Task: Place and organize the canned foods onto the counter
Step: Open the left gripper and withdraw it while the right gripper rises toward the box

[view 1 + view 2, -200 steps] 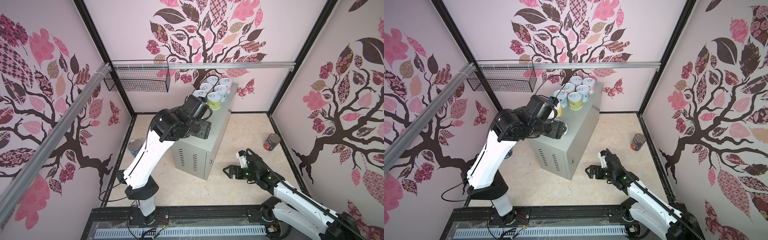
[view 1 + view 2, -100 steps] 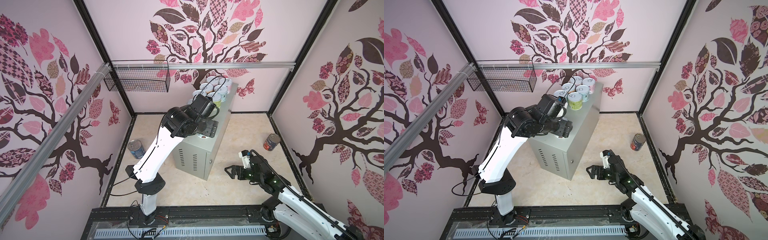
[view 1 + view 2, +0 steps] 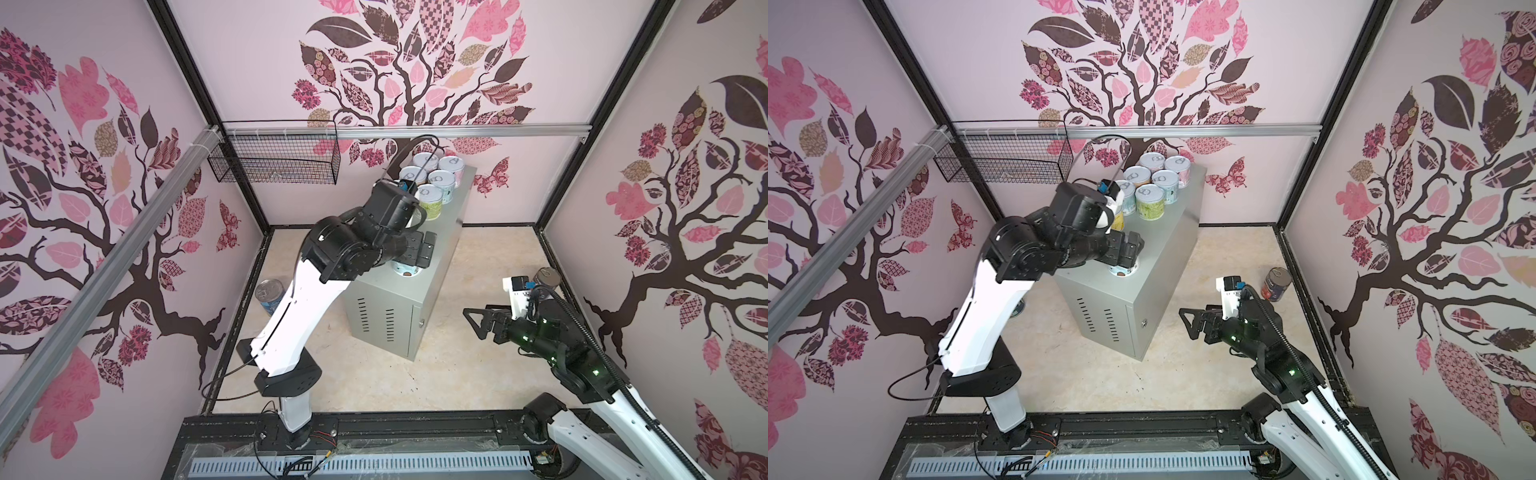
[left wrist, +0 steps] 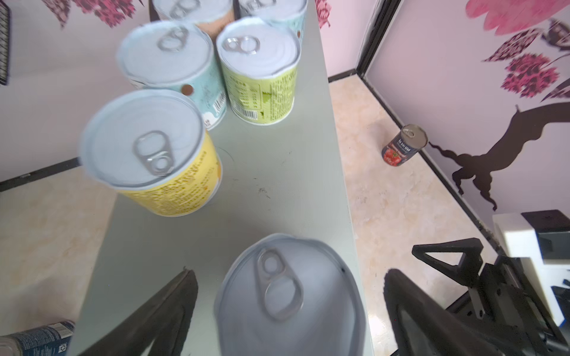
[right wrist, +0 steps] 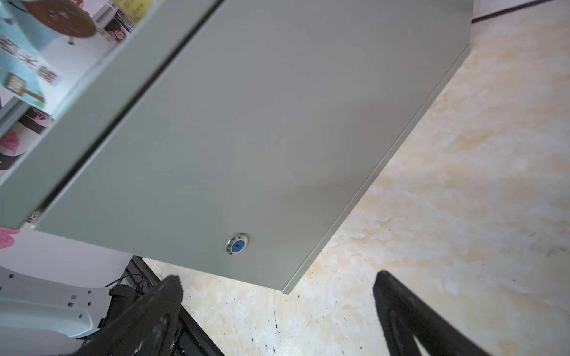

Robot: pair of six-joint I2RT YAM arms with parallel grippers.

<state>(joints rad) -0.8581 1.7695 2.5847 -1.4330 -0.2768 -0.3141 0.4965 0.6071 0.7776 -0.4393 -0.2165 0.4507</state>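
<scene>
Grey metal counter [image 3: 444,224] bearing a short can [image 4: 287,308] upright between the wide-spread fingers [image 4: 172,308] of our left gripper [image 4: 289,274] — clear of both — while the tomato can [image 3: 547,276] on the floor [image 3: 478,257] stands nearer our right gripper [image 3: 482,318], likewise wide open.

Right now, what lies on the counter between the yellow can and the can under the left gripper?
Nothing. In the left wrist view the counter top between the yellow can and the can under the left gripper is bare grey metal.

Grey counter [image 3: 448,226], pastel cans [image 3: 441,179] on top
</scene>
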